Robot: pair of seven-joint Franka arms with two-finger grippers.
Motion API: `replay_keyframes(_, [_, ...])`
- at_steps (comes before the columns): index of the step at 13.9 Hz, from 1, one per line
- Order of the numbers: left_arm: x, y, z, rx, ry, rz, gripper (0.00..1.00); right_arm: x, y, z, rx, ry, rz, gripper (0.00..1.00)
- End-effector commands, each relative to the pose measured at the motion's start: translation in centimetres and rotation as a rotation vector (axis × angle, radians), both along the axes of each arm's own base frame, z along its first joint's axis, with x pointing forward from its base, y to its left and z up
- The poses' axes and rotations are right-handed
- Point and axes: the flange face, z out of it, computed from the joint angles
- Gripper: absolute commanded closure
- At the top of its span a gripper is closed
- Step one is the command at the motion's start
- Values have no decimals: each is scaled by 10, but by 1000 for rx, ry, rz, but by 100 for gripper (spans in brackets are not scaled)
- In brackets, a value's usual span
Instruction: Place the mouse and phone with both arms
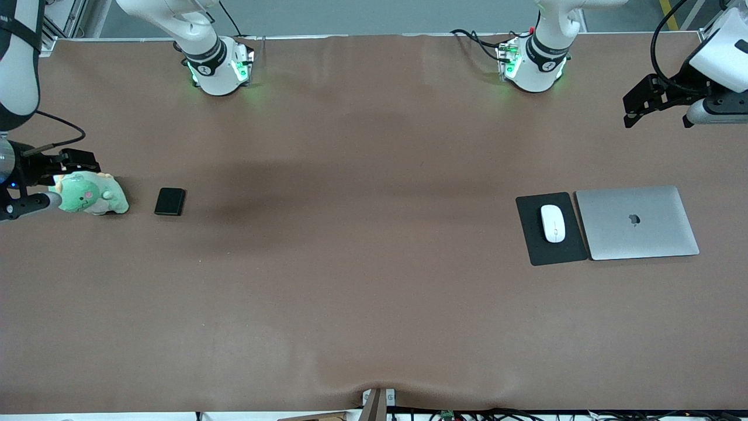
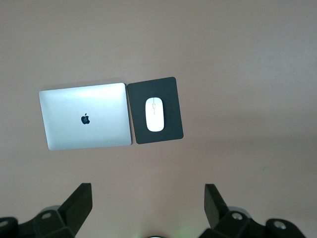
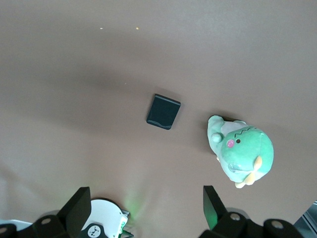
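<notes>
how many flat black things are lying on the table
2: the phone lies beside the green plush toy at the right arm's end; the mouse pad, under the mouse, lies beside the laptop.

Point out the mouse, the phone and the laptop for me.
mouse [image 1: 553, 223]: front view, middle of its white top.
phone [image 1: 170, 201]: front view, centre of its black face.
laptop [image 1: 637, 222]: front view, closed silver lid, by the logo.
</notes>
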Motion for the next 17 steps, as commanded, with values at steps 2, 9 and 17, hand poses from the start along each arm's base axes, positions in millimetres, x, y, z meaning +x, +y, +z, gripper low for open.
replay_keyframes(2, [4, 3, 0, -15, -7, -6, 0, 0, 19, 22, -10, 2, 39, 0])
replay_keyframes(9, [3, 0, 8, -18, -25, -2, 0, 1, 24, 27, -8, -9, 40, 0])
replay_keyframes(17, [5, 1, 10, -24, -25, 5, 0, -2, 21, 78, 19, -124, 38, 0])
